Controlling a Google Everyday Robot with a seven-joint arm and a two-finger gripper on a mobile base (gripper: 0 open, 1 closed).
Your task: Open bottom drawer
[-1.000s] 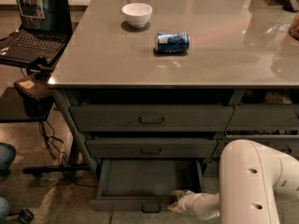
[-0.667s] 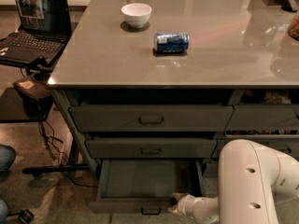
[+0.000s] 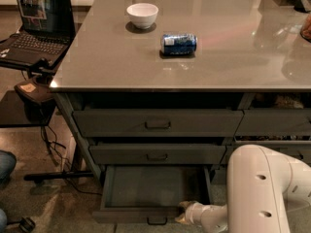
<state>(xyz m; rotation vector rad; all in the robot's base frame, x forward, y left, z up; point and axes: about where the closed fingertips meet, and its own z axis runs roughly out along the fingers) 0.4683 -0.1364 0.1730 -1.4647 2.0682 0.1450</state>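
Observation:
The bottom drawer is the slim dark-grey one at the foot of the left stack. It stands pulled out, showing its plain dark flat inside. Its small loop handle is at the centre of the front panel, at the lower edge of the view. My gripper is at the right part of the drawer's front edge, to the right of the handle. My white arm reaches it from the lower right. The two taller drawers above, the top one and the middle one, are closed.
On the grey table top stand a white bowl and a blue can lying on its side. A laptop sits on a low stand at the left, with cables on the floor. The neighbouring drawer stack is at the right.
The bottom drawer has slid a little further out toward the camera, and my gripper has moved with its front edge. Nothing on the table top has moved.

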